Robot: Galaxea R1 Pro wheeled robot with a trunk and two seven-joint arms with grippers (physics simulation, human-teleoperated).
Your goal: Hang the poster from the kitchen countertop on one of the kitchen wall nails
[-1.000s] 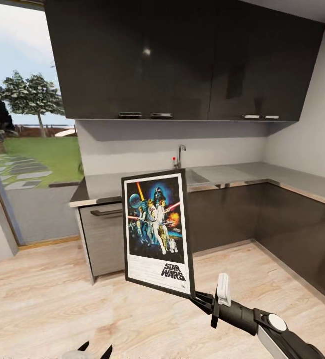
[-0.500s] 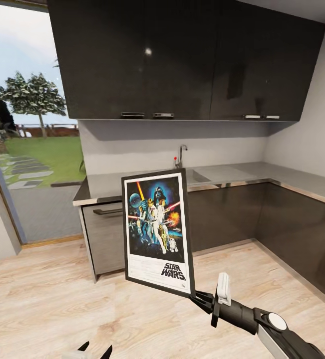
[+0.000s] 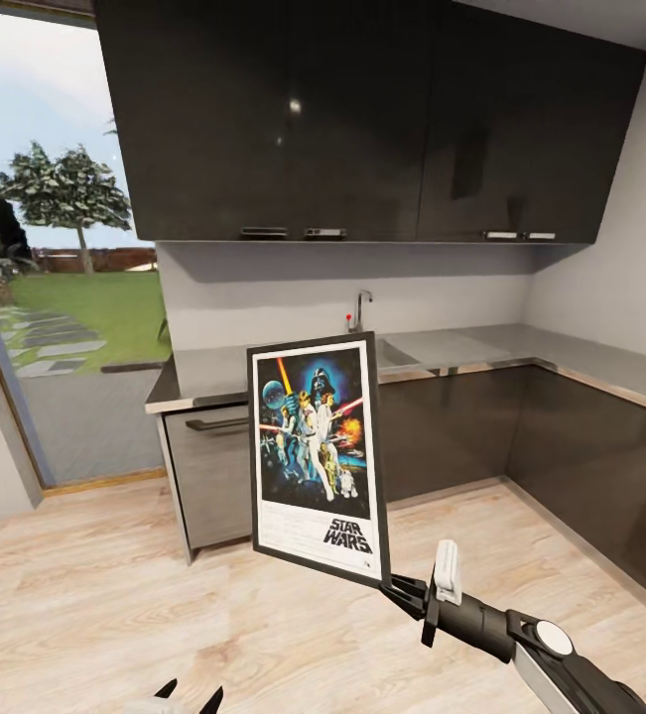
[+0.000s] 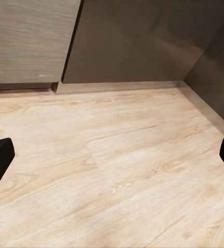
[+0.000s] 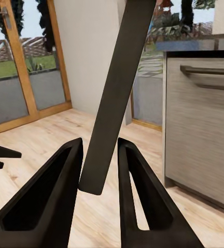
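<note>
The poster is pinched at its lower right corner by the closed right gripper at lower centre; its long axis rises nearly upright from the jaws; the empty, parted left gripper is kept low.

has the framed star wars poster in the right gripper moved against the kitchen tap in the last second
Yes. The framed Star Wars poster has shifted slightly right and up: its top right corner now lies nearly under the chrome tap, whereas it sat further left before. The right gripper grips its lower corner.
</note>
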